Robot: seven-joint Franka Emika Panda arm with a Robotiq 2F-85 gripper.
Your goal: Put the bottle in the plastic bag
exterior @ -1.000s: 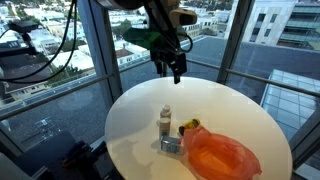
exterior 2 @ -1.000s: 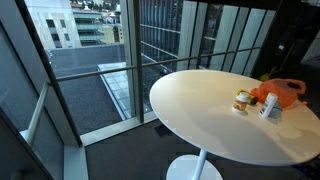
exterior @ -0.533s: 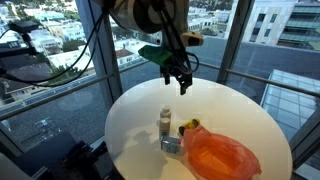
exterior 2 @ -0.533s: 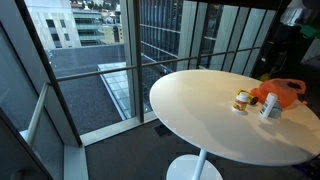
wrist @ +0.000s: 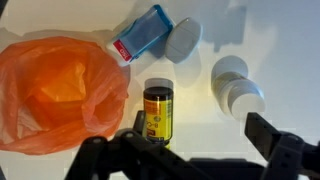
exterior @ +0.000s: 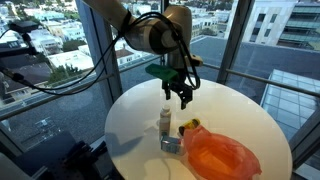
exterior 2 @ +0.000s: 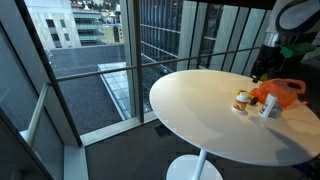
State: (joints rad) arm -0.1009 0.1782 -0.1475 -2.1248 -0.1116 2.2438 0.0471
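Fingers (wrist: pixel 272 140) are spread wide with nothing between them, so the gripper (wrist: pixel 195 135) is released and just hanging above the table (exterior: pixel 135 110); in an exterior view it sits up over the clutter (exterior: pixel 183 97). Straight under it in the wrist view is a small dark jar (wrist: pixel 157 112) with a yellow label, lying on its side with its lid on. Off to one side is the white bottle (wrist: pixel 238 88), upright and capped, on the bare tabletop and not in any bag; it's visible in both exterior views (exterior: pixel 165 121) (exterior 2: pixel 268 107). On the jar's other side is the orange plastic bag (wrist: pixel 60 95), crumpled and lying flat, just beside the jar. It's see-through-ish, but I can't tell if anything's in it. Further out there's a blue container (wrist: pixel 140 33) with a red end lying on its side, and a round grey lid (wrist: pixel 183 40) touching it.
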